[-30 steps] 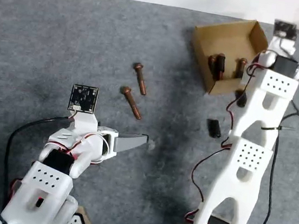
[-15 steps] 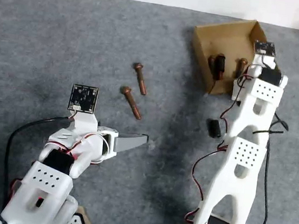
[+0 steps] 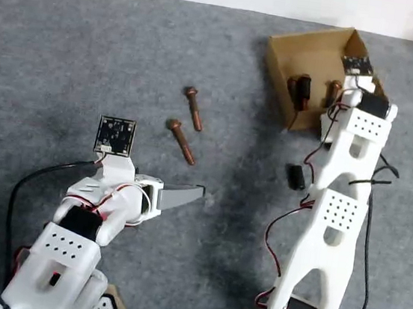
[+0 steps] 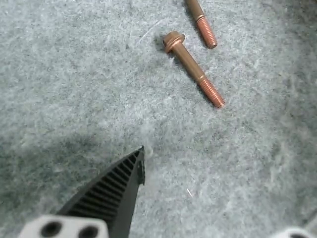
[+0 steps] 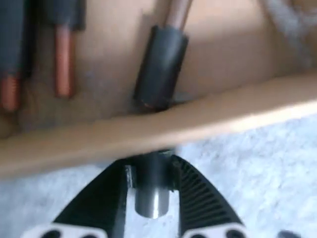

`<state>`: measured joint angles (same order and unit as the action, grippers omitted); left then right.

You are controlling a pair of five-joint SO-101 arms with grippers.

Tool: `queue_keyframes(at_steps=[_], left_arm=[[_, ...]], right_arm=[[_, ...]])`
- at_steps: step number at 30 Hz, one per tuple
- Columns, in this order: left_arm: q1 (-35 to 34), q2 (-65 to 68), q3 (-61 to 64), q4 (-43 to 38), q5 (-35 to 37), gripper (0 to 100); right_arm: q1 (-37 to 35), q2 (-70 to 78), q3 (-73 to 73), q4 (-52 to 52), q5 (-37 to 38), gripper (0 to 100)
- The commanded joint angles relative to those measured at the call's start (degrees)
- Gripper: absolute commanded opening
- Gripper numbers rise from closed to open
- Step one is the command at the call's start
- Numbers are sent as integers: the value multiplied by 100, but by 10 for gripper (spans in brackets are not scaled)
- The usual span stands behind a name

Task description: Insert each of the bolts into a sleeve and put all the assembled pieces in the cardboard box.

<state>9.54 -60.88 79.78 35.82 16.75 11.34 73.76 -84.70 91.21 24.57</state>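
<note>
Two loose copper bolts [image 3: 192, 107] [image 3: 180, 141] lie on the grey mat; in the left wrist view they are the full bolt [image 4: 192, 67] and a cut-off one [image 4: 200, 22]. My left gripper [image 3: 186, 194] hovers above the mat just short of them, open and holding nothing. The cardboard box [image 3: 312, 58] at the back right holds assembled pieces [image 3: 303, 89] [image 3: 333, 91]. My right arm [image 3: 348, 164] stretches to the box's near wall [image 5: 148, 131]. Just outside that wall my right gripper [image 5: 151, 166] is shut on a black sleeve [image 5: 152, 191]. Sleeved bolts [image 5: 161, 67] lie inside.
A spare black sleeve [image 3: 295, 176] lies on the mat beside the right arm, between it and the bolts. Red and black cables hang along that arm. The mat's back edge meets a white wall just behind the box.
The right gripper has come down by the box's near wall and closed. The left arm and the loose bolts have not moved.
</note>
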Motion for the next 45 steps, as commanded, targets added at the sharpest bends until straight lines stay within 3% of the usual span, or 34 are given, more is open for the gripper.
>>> queue_keyframes(at_steps=[1, 4, 11, 19, 25, 36, 41, 45], left_arm=[[-66, -40, -567, 642, -35, 511], [-66, -40, -1042, 1477, 0, 511], [-567, 101, -1385, 1793, 457, 511], [-673, 2571, -2914, 2233, 651, 511], [-919, 4400, -4400, 2497, 756, 511], [-356, 6853, -6387, 2963, 1697, 511], [-382, 7275, -6765, 2963, 2734, 511], [-365, 7354, -6800, 2919, 2769, 510]], right_arm=[[-189, -127, -259, 699, 88, 6], [-198, -75, -822, 989, 44, 6], [-22, -127, -1349, 998, -316, 6], [-84, -418, -1191, 998, -774, 6], [-145, -1393, 92, 998, -765, 6], [-145, -3820, 2281, 989, -765, 6], [-127, -5112, 3310, 980, -730, 6], [-171, -6229, 4154, 971, -580, 6]])
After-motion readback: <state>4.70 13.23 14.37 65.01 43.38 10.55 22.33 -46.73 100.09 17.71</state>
